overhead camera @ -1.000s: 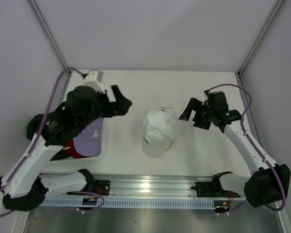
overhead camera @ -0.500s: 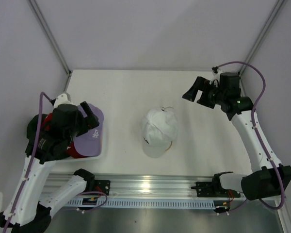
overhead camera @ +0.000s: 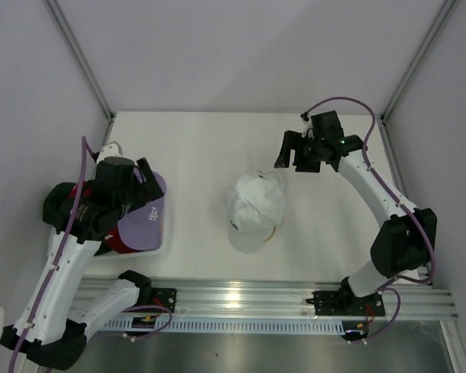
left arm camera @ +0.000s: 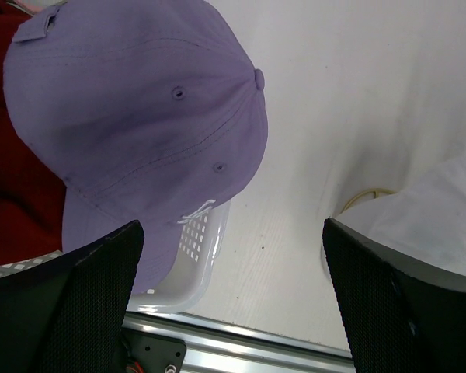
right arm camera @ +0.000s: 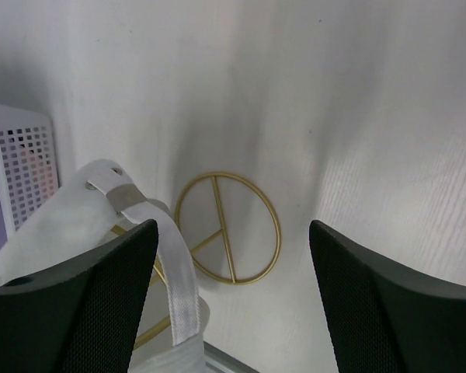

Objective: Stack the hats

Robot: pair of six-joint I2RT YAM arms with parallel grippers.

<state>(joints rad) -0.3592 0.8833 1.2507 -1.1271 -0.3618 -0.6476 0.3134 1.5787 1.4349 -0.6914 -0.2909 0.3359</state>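
Table [right arm camera: 357, 116]; gold ring base [right arm camera: 222, 230], right wrist

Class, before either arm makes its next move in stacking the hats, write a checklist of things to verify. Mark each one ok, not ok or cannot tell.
1. Left gripper open and empty: ok.
2. Right gripper open and empty: ok.
3. Lavender cap lying on top in the white tray, over the red cap: ok.
4. White cap sitting on the gold wire stand mid-table: ok.
5. Further caps lower in the tray pile: cannot tell, as the lavender cap and the left arm hide them.
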